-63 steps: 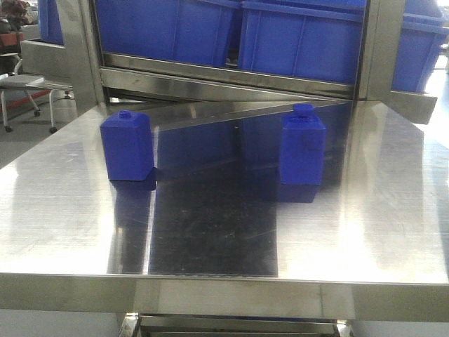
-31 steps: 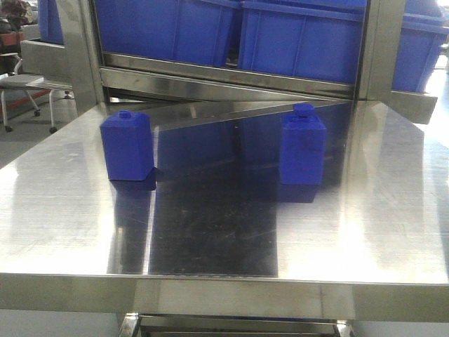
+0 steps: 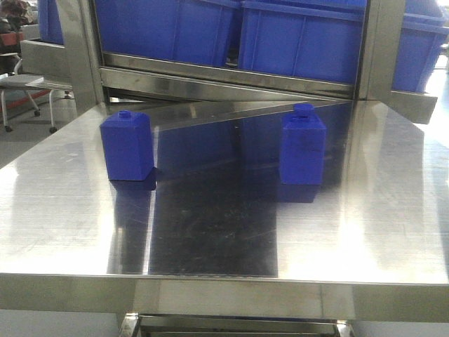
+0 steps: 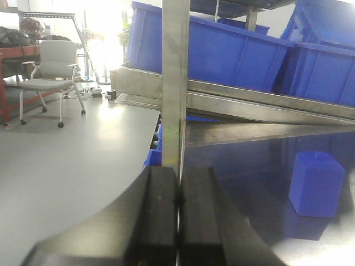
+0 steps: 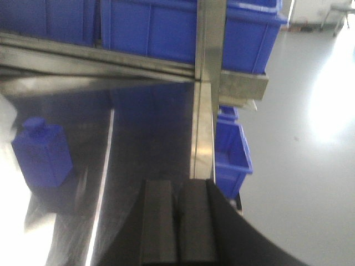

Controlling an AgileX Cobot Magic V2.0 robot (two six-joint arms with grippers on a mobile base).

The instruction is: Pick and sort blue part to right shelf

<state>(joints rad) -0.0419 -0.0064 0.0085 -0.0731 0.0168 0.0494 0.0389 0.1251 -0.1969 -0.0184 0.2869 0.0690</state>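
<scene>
Two blue parts stand upright on the shiny steel table (image 3: 210, 246): one at the left (image 3: 128, 146), one at the right (image 3: 302, 151). The left one shows in the left wrist view (image 4: 316, 184), the right one in the right wrist view (image 5: 42, 152). The shelf (image 3: 231, 77) with blue bins (image 3: 302, 38) stands behind the table. My left gripper (image 4: 178, 199) is shut and empty, left of and apart from its part. My right gripper (image 5: 177, 221) is shut and empty, right of and apart from its part. Neither gripper shows in the front view.
Steel uprights of the rack (image 3: 382, 49) stand at the table's back corners. A lower blue bin (image 5: 230, 152) sits beyond the table's right edge. A wheeled office chair (image 4: 52, 72) stands on the grey floor at the left.
</scene>
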